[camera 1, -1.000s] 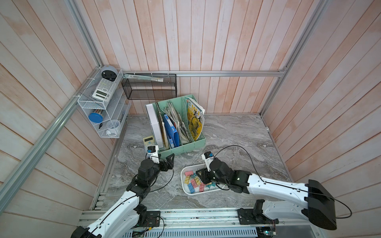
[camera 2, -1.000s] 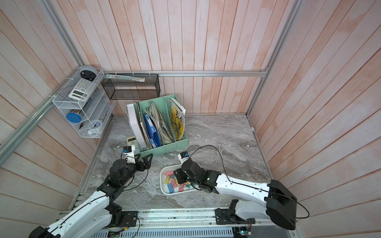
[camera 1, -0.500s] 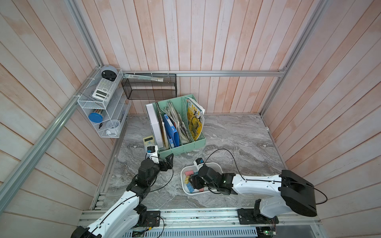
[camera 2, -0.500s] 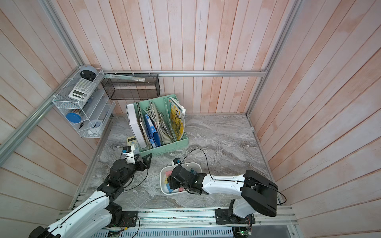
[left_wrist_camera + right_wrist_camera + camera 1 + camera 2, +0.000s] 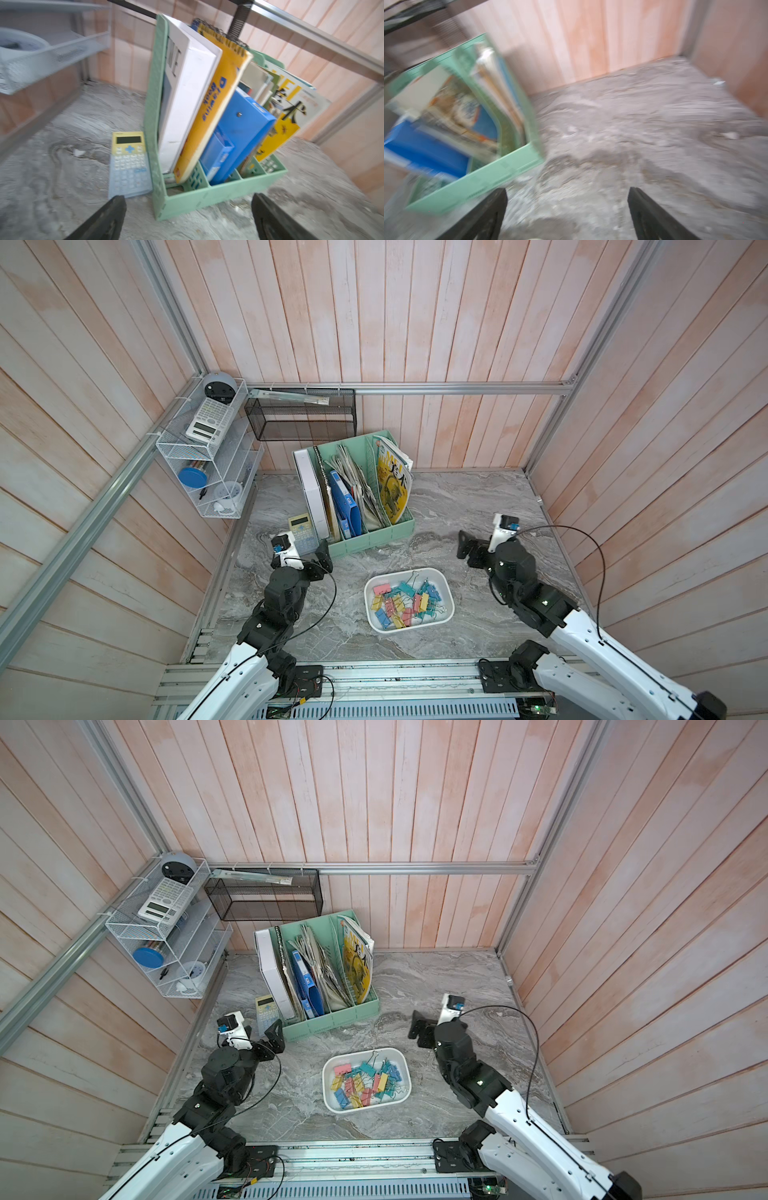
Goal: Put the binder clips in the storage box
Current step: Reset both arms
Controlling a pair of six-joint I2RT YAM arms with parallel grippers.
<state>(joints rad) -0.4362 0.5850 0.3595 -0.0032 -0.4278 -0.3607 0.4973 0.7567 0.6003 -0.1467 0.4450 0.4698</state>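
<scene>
Pastel binder clips [image 5: 405,603] (jumbled) occupy the storage box [image 5: 451,605].

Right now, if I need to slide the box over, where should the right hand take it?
Probably pinch the rolled rim of the box at the corner nearest the right hand, from above, one finger inside: the clips leave that corner bare.

Grey marble counter [image 5: 478,506]: white storage box [image 5: 450,598] near front edge, mint file organizer [image 5: 374,538] toward back, yellow-blue calculator [image 5: 301,532] just beside it, left-edge side.
</scene>
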